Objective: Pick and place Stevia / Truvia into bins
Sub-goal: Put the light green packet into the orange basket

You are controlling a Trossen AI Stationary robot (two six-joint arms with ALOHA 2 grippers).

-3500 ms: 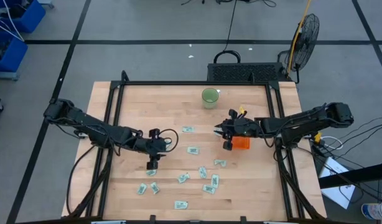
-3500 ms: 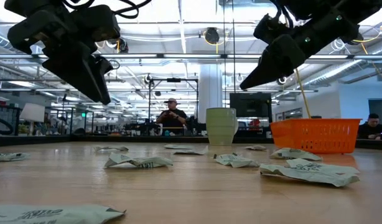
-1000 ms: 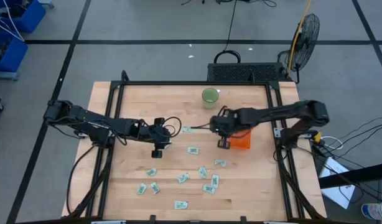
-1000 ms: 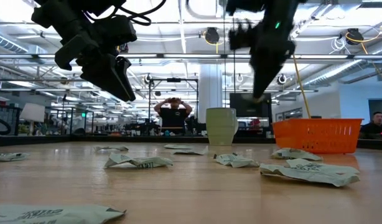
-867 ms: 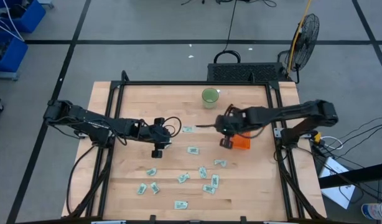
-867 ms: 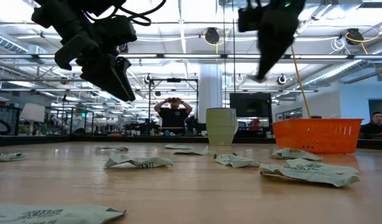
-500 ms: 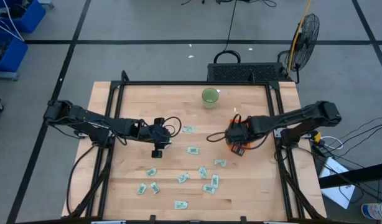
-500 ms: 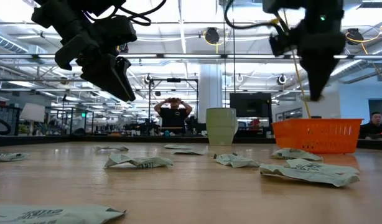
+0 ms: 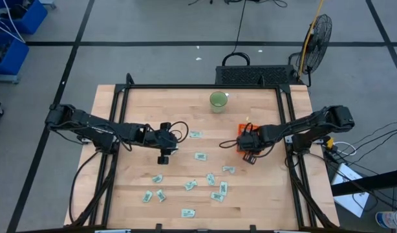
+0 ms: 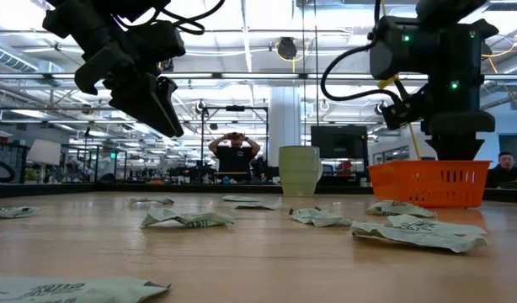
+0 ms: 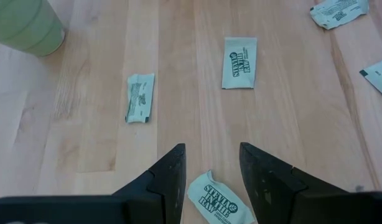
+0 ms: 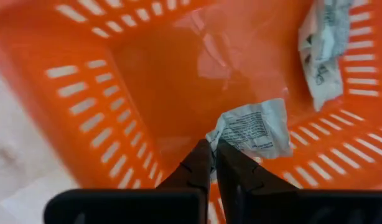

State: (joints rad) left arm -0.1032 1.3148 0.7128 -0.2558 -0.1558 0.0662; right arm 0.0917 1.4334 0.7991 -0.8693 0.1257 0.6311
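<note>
While the right gripper [image 12: 213,155] hangs over the orange bin [image 12: 147,81], its fingers pinch a crumpled Stevia sachet [image 12: 250,130] by one corner, nearly closed. Another sachet [image 12: 325,46] leans against the bin's wall. Farther from the bin, the left gripper [image 11: 211,171] hovers with fingers spread above a loose packet [image 11: 216,200], near the green cup [image 9: 218,101].

Orange slotted bin [image 12: 147,81], pale-green sachets [image 11: 239,62]

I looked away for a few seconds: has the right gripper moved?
Yes. The right gripper, which was beside the green cup's side of the orange bin, has swung over the bin and now points down into it, pinching a sachet.
</note>
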